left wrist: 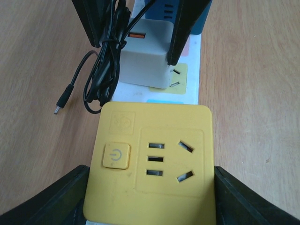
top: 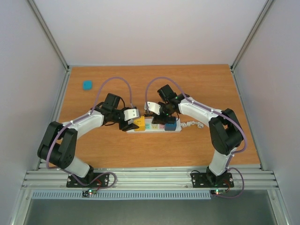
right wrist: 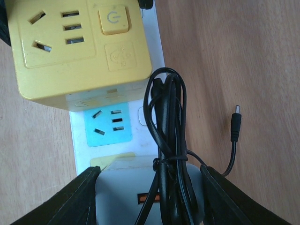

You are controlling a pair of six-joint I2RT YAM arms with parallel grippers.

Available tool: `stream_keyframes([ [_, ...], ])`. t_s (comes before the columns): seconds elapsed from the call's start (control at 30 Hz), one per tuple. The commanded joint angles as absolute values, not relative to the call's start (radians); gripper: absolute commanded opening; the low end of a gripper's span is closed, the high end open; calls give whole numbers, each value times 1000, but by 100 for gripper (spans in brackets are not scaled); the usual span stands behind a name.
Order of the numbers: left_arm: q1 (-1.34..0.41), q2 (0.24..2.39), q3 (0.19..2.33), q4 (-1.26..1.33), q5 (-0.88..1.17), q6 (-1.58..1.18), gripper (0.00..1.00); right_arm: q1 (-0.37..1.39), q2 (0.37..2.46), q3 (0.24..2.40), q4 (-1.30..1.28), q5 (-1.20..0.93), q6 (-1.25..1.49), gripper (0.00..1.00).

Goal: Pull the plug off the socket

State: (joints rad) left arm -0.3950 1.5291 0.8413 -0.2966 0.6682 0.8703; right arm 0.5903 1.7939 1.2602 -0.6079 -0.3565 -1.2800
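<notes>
**Right claw (right wrist: 150,171) clamps the white cube-shaped plug (left wrist: 145,54); left claw (left wrist: 151,171) grips the yellow plastic cube adapter (left wrist: 154,159)**

Both arms reach over the brown wooden table (top: 211,89) and meet at its centre. The long white plastic power strip (top: 154,127) with pastel outlet faces lies there, running from 9 to 3 o'clock. Its white cord (top: 194,124) curls off at 3 o'clock.

The yellow plastic cube adapter sits on the strip's 9 o'clock end, and the left claw's black fingers (left wrist: 51,206) press against its two sides. A dark blue cube adapter (top: 170,124) sits on the 3 o'clock end.

Between them, the right claw is closed on the white cube-shaped plug. The plug is tilted, and its two metal prongs (left wrist: 176,71) are hidden above a pale yellow outlet face (left wrist: 183,79). Whether the prong tips sit in the slots, I cannot tell.

In the left wrist view, a bundled black cable (left wrist: 101,70) hangs at the plug's 12 o'clock side. It ends in a barrel jack (left wrist: 63,101) lying on the wood. A small teal block (top: 87,85) lies toward the table's 10 o'clock, well apart.
</notes>
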Motion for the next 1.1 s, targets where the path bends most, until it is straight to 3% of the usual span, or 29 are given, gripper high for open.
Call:
stream_keyframes([
  [0.0,-407,1513,897,-253,857,796,28,597,1865,1188,-688,-226,-1288,38],
  [0.47,-460,1403,776,-173,689,950,23,597,1876,1177,-674,-210,-1264,37],
  [0.87,-403,1444,903,-303,906,803,21,596,1867,1165,-670,-201,-1264,37],
  [1.07,-373,1452,923,-359,906,836,21,596,1859,1153,-660,-203,-1260,39],
])
